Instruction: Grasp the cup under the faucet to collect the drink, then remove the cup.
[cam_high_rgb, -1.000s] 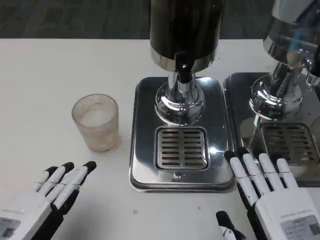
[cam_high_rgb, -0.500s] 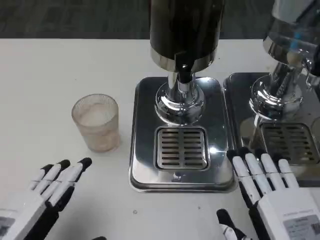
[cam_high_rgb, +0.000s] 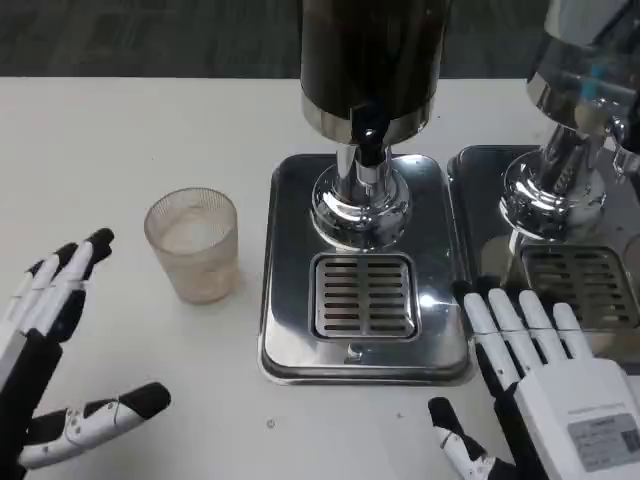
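My left robot hand (cam_high_rgb: 55, 340) is spread wide and holds nothing, fingers up and thumb low, forming an open cradle that faces the cup (cam_high_rgb: 192, 245). The cup stands upright on the white worktop (cam_high_rgb: 130, 140), just left of the drip tray (cam_high_rgb: 365, 300) and not yet under the faucet (cam_high_rgb: 368, 140); it looks empty, though its ribbed, cloudy wall makes that hard to judge.

The step in hand, as I read it, is closing on the cup. I want to slide toward it from its left, keeping the thumb on the near side and the fingers on the far side, so the wall sits deep in the cradle before I squeeze. I would grip around the middle of the cup, not at its rim, since a light plastic tumbler may tip or skate if nudged first by 1 fingertip.

My right robot hand (cam_high_rgb: 545, 375) hovers open above the worktop, fingers apart, at the near right corner of the drip tray, holding nothing.
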